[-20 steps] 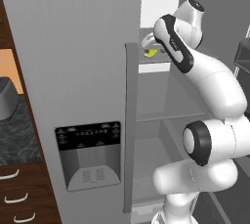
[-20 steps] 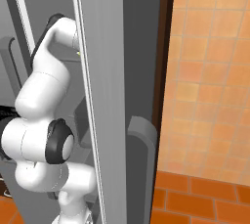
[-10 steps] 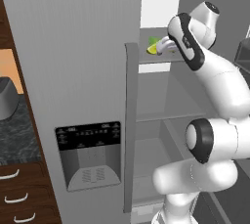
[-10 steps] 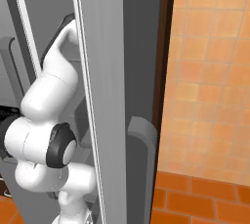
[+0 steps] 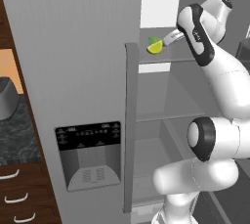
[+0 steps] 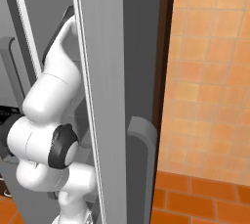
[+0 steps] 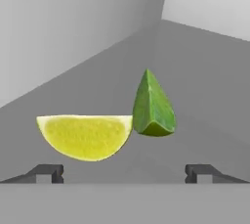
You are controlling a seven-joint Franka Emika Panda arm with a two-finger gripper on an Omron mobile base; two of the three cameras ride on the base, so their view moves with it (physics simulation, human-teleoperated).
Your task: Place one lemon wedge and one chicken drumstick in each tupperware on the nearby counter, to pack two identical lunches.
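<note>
Two lemon wedges [image 7: 85, 136] at frame centre, on the fridge shelf [image 5: 171, 57]. Gripper [image 7: 124, 171] wide open, empty, just short of them. Small, light, likely slick rind; pinch the yellow wedge across its flat faces.

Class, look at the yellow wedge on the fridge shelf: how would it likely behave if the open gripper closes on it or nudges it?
The yellow wedge rests on its curved rind, so a nudge would probably rock it. Its tapered ends may slip from the fingertips. It touches the green wedge, which might shift too.
</note>
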